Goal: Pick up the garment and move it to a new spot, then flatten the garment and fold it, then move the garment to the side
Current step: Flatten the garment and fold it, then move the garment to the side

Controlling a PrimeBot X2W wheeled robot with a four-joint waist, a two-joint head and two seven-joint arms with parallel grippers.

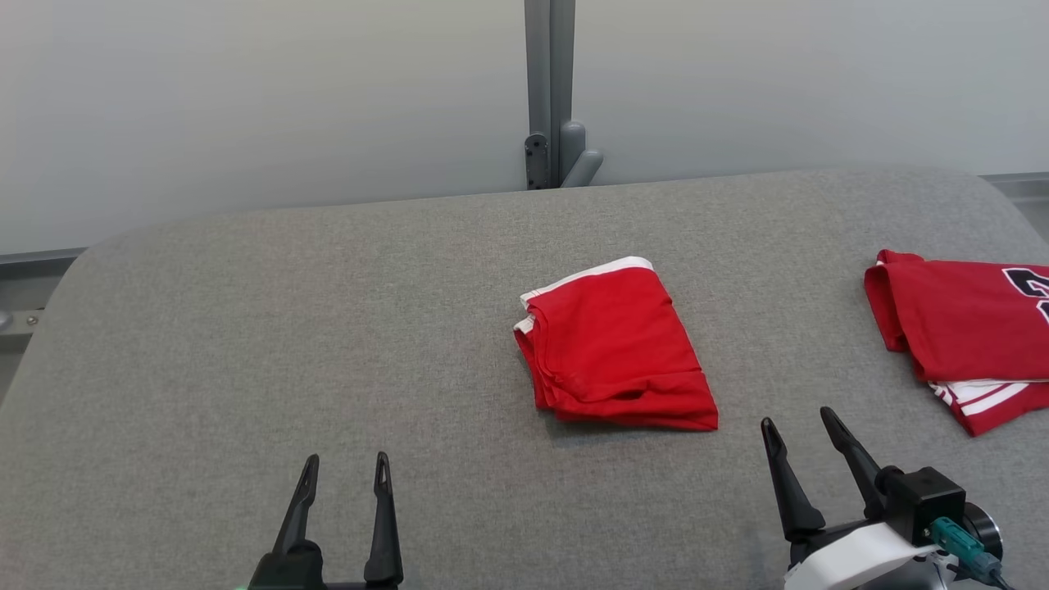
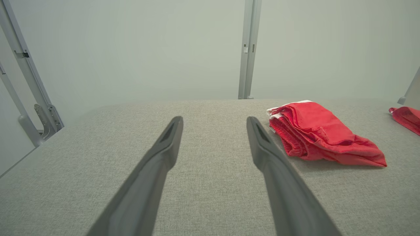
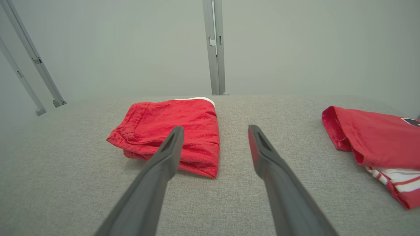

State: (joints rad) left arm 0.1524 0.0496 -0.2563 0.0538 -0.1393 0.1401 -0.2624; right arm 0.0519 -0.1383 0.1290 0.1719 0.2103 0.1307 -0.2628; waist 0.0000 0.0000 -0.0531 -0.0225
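The folded red garment (image 1: 615, 344) lies mid-worktop (image 1: 246, 328), with my left end effector (image 1: 346, 457) and right end effector (image 1: 797, 418) both spread and empty, short of it. My head camera catches black lettering on a second red jersey (image 1: 959, 328) at right; the left wrist camera shows the garment's stacked folds side-on.
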